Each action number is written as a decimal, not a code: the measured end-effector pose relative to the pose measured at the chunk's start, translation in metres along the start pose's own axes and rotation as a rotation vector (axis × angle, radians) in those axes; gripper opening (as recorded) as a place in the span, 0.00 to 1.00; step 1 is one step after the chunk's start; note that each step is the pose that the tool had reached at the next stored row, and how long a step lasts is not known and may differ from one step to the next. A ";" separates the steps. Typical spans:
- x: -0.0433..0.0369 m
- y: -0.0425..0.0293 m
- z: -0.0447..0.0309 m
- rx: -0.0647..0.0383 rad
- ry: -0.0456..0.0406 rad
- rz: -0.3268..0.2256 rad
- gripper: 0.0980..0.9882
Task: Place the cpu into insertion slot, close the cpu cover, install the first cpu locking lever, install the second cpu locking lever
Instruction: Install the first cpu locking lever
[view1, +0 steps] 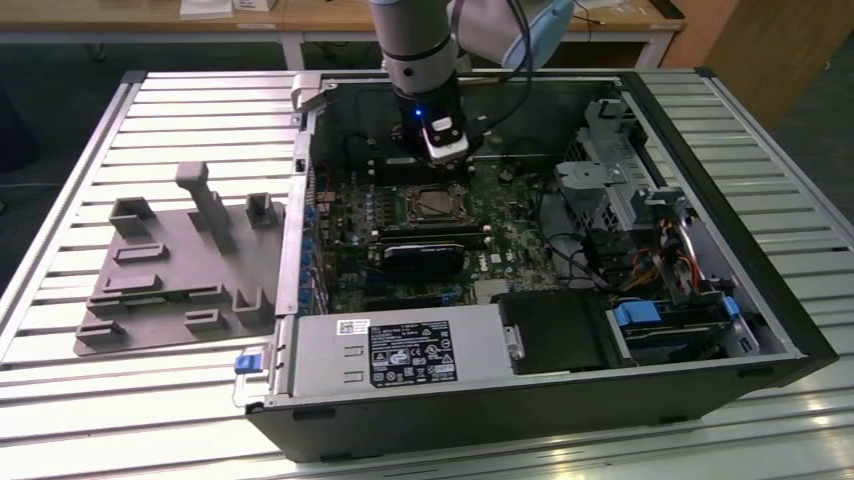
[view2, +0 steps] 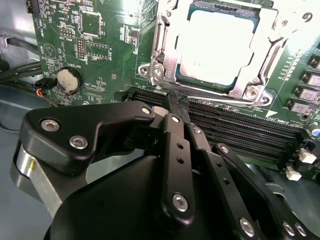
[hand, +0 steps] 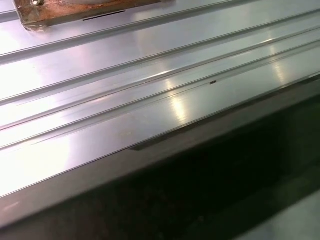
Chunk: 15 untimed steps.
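Your gripper (view2: 175, 102) is pinched shut on nothing, its fingertips hanging just over the black card slots (view2: 235, 130) beside the socket (view2: 165, 60). You can see the cpu (view2: 220, 42) seated flat in that socket, with the silver cover (view2: 265, 60) lying down around it. From outside, your arm (view1: 420, 60) reaches into the open case (view1: 721, 200).

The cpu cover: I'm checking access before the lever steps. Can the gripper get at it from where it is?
Probably yes. The cpu cover lies closed over the cpu, facing up in the open case, and the gripper sits just beside it over the memory slots, with nothing between them.
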<state>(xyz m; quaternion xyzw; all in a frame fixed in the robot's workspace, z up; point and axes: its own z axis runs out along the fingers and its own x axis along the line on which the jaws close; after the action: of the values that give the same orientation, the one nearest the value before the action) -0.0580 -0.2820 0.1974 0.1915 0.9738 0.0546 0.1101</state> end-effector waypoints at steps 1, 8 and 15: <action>0.0001 0.0000 0.0002 0.001 -0.0004 0.003 0.00; 0.0003 -0.0002 0.0013 0.004 -0.0029 0.019 0.00; 0.0004 -0.0003 0.0018 0.006 -0.0042 0.027 0.00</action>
<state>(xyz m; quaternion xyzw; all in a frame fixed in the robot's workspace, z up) -0.0580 -0.2820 0.1955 0.2051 0.9710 0.0529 0.1109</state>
